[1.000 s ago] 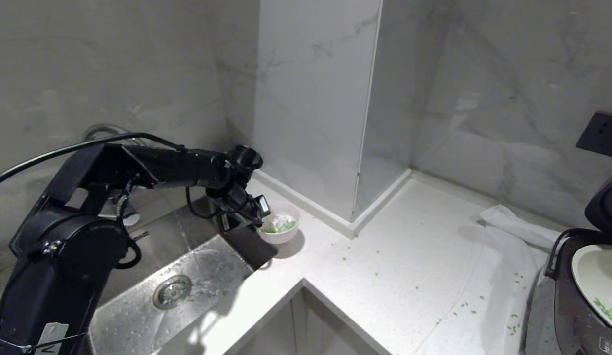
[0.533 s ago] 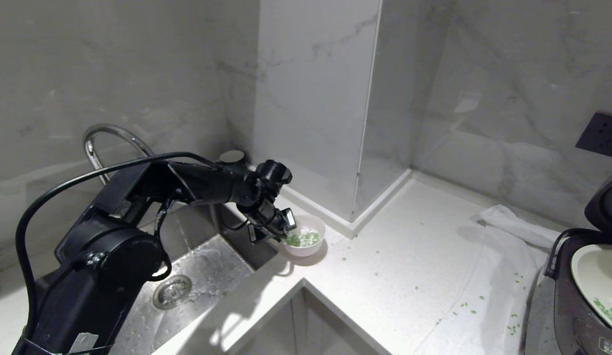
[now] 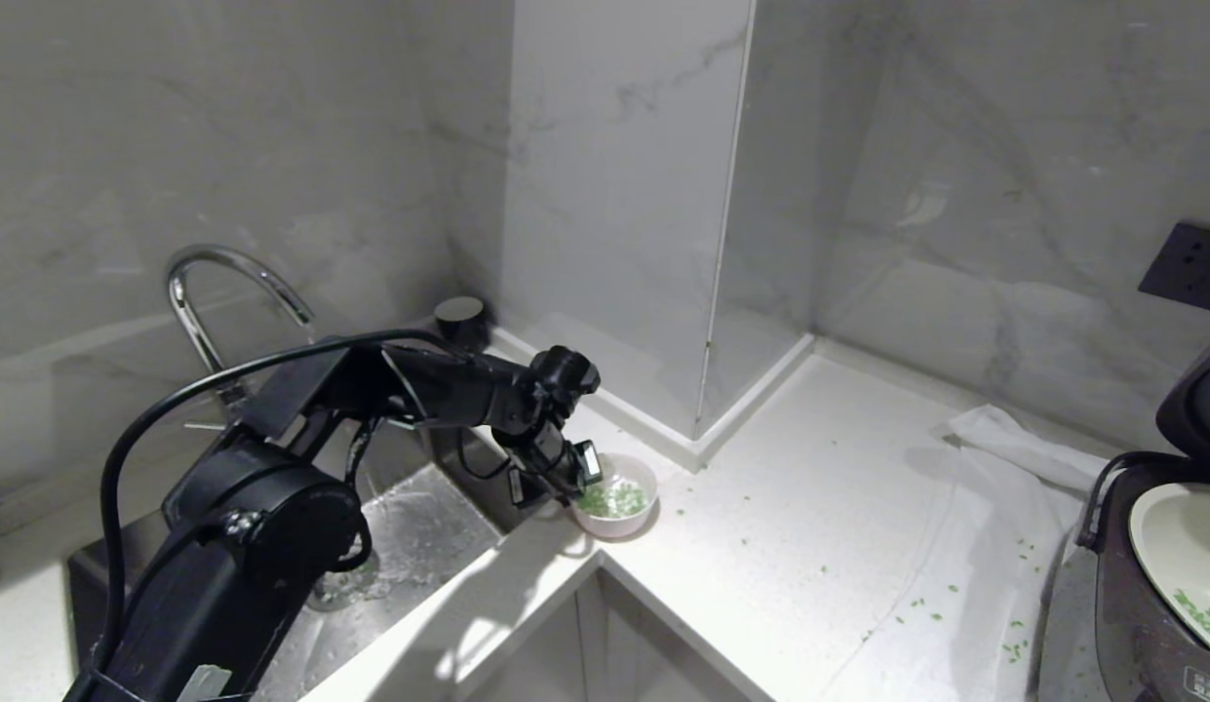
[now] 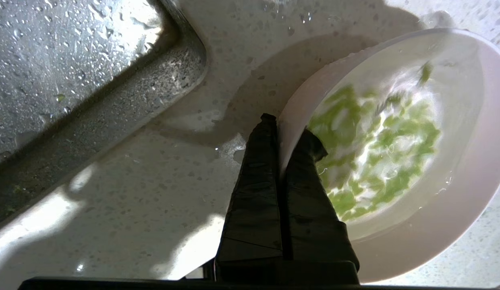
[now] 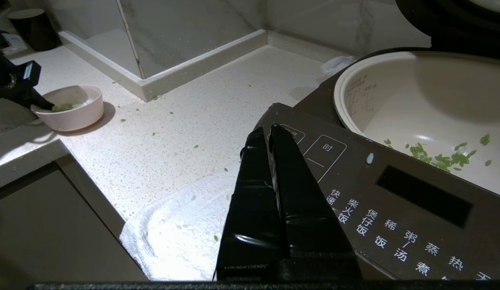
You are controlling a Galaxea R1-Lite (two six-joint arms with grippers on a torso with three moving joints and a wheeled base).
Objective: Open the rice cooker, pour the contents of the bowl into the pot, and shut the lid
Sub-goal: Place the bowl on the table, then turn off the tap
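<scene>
Rice cooker [image 5: 395, 209] panel labels: 快速, 柴火饭, 煲仔饭, 稀饭, 粥/汤.

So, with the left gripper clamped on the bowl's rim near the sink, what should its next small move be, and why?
Probably let go of the bowl: the left gripper pinches its rim, green bits remain inside, and the bowl already rests on the counter.

Left tool [image 4: 288, 129] clamped, right tool [image 5: 266, 135] shut.

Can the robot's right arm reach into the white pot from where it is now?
Probably yes. The right gripper hangs shut over the cooker's button panel, right beside the open pot, with nothing between them.
</scene>
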